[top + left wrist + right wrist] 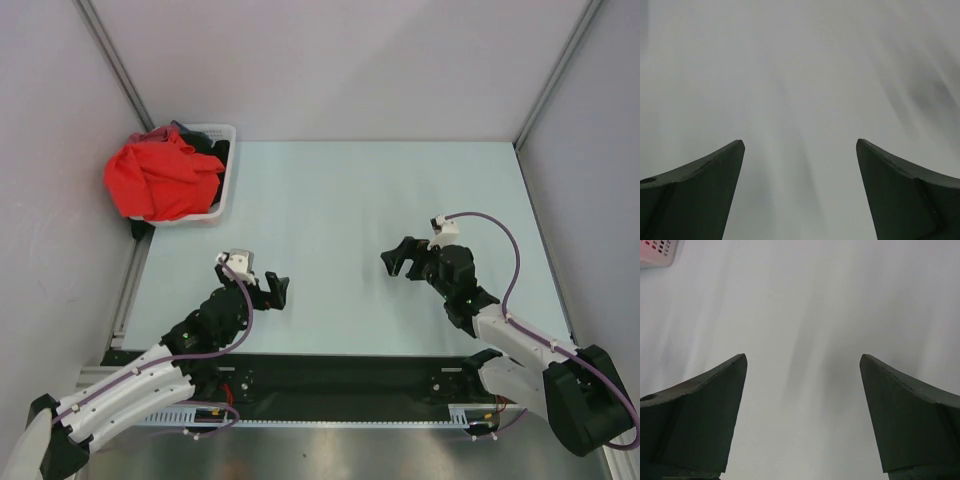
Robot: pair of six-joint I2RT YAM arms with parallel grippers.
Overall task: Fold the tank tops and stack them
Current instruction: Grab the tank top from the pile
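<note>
Both claws idle, nothing picked.

- Bright red tank top [160, 178] is heaped in the white basket [228, 160] at 10 o'clock on the bench [340, 190], spilling over the left rim. A black garment [200, 140] sits behind it.
- Left claw [275, 291] hangs at about 8 o'clock and right claw [400, 264] at about 4 o'clock, both low over bare bench and well apart from the basket. Both are spread wide with nothing between the fingers.
- Why, as I read it: the clothes are bunched in the basket as unsorted stock, and the middle of the bench is left as folding space. The claws sit either side of that space, spread ready to grab. The left claw is nearer the basket, so it's the likely first reach.

Views:
- Top shows the whole layout: basket, heap and both arms. Neither wrist camera shows the heap.
- Right wrist catches only a basket corner [655, 252] at its 11 o'clock, with red showing through the holes.
- Left wrist shows only blurred bench between its fingers.
- Both wrist views confirm the gaps are empty, which is harder to judge from above.
</note>
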